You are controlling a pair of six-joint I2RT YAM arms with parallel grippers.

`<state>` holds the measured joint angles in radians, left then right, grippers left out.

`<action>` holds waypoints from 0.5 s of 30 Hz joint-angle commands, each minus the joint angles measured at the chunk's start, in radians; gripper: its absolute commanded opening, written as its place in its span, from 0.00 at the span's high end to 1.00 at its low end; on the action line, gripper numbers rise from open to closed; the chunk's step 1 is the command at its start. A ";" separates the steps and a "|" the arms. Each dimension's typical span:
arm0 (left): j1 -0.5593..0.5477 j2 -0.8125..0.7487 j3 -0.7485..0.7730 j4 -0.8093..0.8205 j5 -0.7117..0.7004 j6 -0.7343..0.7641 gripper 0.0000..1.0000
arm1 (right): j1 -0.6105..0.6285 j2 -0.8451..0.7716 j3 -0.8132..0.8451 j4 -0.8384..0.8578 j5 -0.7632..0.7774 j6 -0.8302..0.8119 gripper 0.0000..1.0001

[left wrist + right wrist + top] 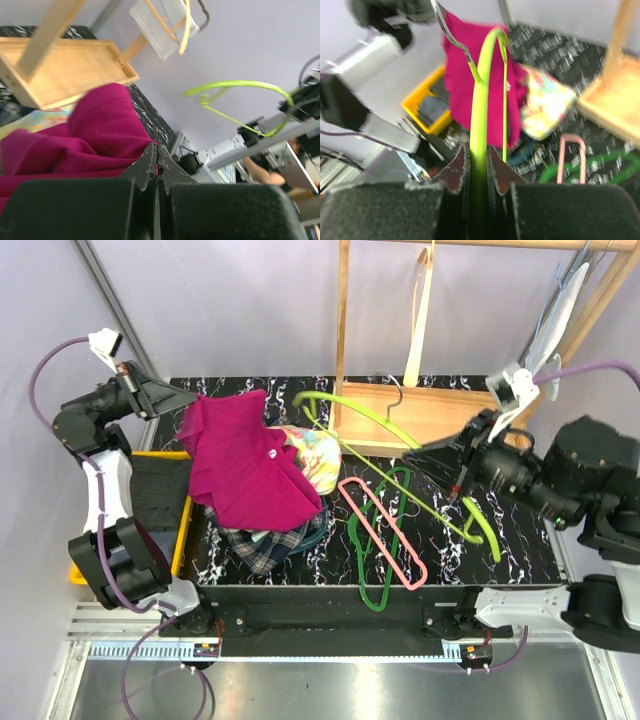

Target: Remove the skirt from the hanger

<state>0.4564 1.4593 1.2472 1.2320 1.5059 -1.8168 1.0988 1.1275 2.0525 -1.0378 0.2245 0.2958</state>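
The plaid skirt (262, 545) lies crumpled at the table's front left, mostly under a magenta garment (240, 465). The dark green hanger (385, 540) lies flat on the table, apart from the skirt. My left gripper (190, 400) is shut on the magenta garment's top edge (100, 125), its fingertips (150, 150) pinching the cloth. My right gripper (415, 455) is shut on a lime yellow-green hanger (365, 410) and holds it above the table. That hanger's bar (482, 100) runs out from between the jaws toward the magenta garment (465, 60).
A pink hanger (385, 530) lies across the dark green one. A floral yellow-pink garment (315, 455) sits beside the magenta one. A wooden tray (440, 410) and upright rack post (343, 320) stand at the back. A yellow bin (165, 453) is at the left edge.
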 commanded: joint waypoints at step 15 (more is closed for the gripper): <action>-0.321 0.044 0.002 0.345 -0.003 0.025 1.00 | -0.002 -0.380 -1.015 0.166 0.541 0.712 1.00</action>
<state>0.1448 1.4788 1.3102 1.2945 1.5108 -1.8412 1.0988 0.8646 1.0702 -0.9668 0.5201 0.8108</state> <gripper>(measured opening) 0.004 0.130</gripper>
